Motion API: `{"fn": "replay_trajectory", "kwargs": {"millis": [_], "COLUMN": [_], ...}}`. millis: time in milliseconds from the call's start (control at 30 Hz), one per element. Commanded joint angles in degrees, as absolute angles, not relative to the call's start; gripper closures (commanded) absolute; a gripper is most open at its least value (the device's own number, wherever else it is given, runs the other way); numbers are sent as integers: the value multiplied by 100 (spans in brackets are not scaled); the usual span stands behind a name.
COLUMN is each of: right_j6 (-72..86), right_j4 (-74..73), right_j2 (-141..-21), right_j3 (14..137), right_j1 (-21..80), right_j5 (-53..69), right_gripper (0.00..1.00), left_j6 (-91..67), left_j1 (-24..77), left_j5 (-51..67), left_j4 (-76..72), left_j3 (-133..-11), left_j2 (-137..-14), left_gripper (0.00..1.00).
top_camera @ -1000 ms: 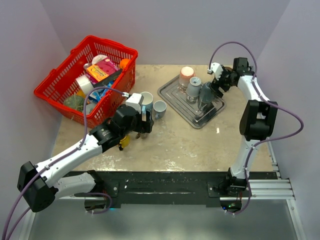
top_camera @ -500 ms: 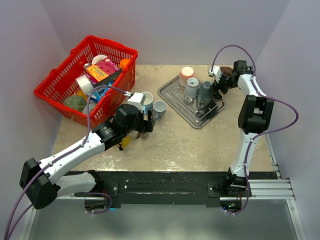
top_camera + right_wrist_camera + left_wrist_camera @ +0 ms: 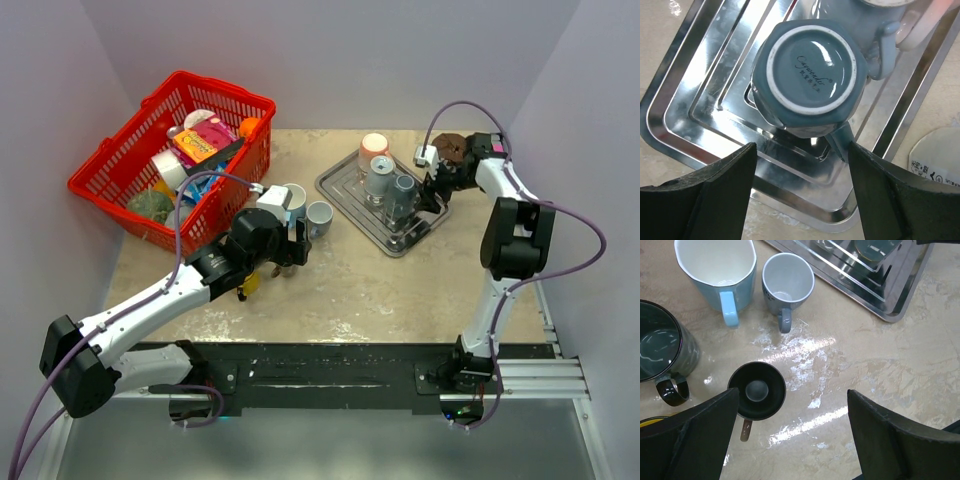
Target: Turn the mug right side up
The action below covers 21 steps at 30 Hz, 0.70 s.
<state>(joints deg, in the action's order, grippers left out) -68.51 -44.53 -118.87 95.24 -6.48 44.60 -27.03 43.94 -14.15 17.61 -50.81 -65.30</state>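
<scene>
A dark teal mug (image 3: 807, 75) stands upside down on the metal tray (image 3: 700, 100), base up, its handle (image 3: 842, 142) pointing toward my right gripper (image 3: 800, 200). That gripper is open and empty, hovering just beside and above the mug, both fingers on the handle side of it. In the top view the teal mug (image 3: 402, 195) sits at the tray's near right, with my right gripper (image 3: 422, 192) next to it. My left gripper (image 3: 792, 440) is open and empty above bare table by a black mug (image 3: 756, 390).
Upside-down grey-blue (image 3: 380, 178) and pink (image 3: 374, 146) mugs share the tray (image 3: 350, 195). Upright light blue (image 3: 715, 270), small grey (image 3: 787, 282) and dark green (image 3: 660, 347) mugs stand near my left gripper. A red basket (image 3: 175, 155) is at the far left. A round brown object (image 3: 452, 146) lies behind the tray.
My right gripper has moved from behind the tray in toward the teal mug, lower and closer to it. The left arm has hardly moved.
</scene>
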Motion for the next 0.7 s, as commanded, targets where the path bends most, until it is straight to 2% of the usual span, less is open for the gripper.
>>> {"fn": "replay_trajectory", "kwargs": {"millis": [0, 433, 667], "right_j6": [-7031, -6399, -6934], "right_j4": [-4500, -2506, -3663], "right_j2": [-11444, -11311, -11953], "right_j3": [9246, 8894, 9676], "right_j1": [-606, -519, -448], "right_j5": [4632, 4105, 4324], "right_gripper": [25, 27, 30], "left_j6": [-2786, -2839, -2865], "left_j1": [4395, 4395, 4395], "left_j5": [-1371, -1336, -1345], "left_j4": [1503, 1450, 1459], "left_j3": [-5142, -5098, -5115], "left_j2": [-6486, -6557, -6565], "left_gripper": [7, 7, 7]}}
